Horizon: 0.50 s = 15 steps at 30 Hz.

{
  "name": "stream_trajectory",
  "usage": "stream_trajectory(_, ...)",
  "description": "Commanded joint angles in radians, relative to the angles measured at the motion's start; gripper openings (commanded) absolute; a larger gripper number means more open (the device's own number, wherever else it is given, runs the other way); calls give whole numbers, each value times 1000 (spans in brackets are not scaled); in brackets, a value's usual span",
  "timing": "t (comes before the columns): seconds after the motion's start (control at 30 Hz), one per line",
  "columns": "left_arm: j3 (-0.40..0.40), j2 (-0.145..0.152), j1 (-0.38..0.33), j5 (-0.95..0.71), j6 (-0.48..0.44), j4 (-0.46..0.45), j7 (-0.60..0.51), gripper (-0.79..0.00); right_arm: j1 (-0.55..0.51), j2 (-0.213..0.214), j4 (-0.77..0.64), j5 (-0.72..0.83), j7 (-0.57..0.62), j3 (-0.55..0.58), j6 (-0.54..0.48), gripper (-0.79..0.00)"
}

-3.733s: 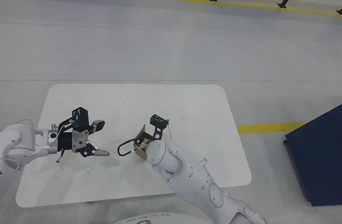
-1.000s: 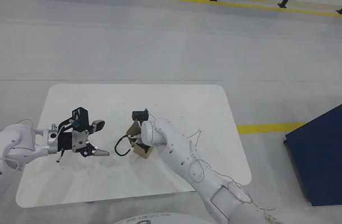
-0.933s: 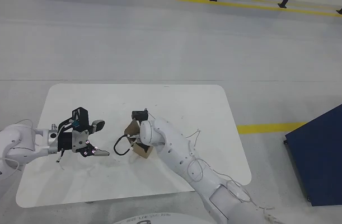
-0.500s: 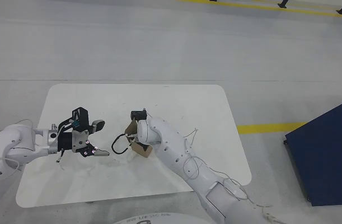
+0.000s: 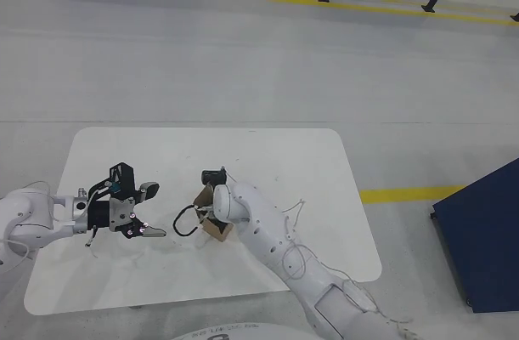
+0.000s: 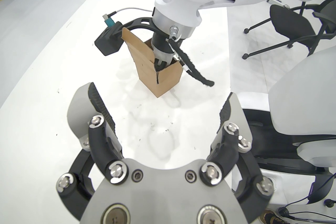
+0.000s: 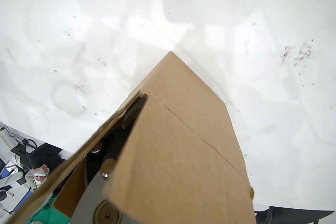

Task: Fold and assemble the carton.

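Observation:
A small brown carton (image 5: 211,228) stands upright near the middle of the white table (image 5: 284,161), its top open and one flap (image 6: 134,43) raised. My right gripper (image 6: 160,62) is pushed down into the carton's open top, so the carton walls (image 7: 183,130) hide most of it. My left gripper (image 5: 155,211) hovers open over the table to the left of the carton, a short gap away, with nothing between its fingers (image 6: 90,93).
A black cable loop (image 5: 184,225) hangs from the right wrist beside the carton. Black chairs (image 6: 291,25) stand past the table's edge. A blue panel (image 5: 497,229) and a yellow floor line (image 5: 403,195) lie to the right of the table.
The right wrist has swung left over the carton and the gripper has gone down into it; in the last second it only shifted slightly. The left arm has kept still.

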Motion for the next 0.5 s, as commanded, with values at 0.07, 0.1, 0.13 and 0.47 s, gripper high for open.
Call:
stream_trajectory(0.07, 0, 0, 0, 0, 0, 0, 0, 0, 14, -11, 44, -14, -5, -7, 5, -720)
stream_trajectory(0.1, 0, 0, 0, 0, 0, 0, 0, 0, 21, -15, 56, -14, -7, -10, 7, -723)
stream_trajectory(0.13, 0, 0, 0, 0, 0, 0, 0, 0, 25, -19, 67, -11, -8, -15, 8, -723)
stream_trajectory(0.47, 0, 0, 0, 0, 0, 0, 0, 0, 56, -50, 139, -12, -24, -25, 24, -785)
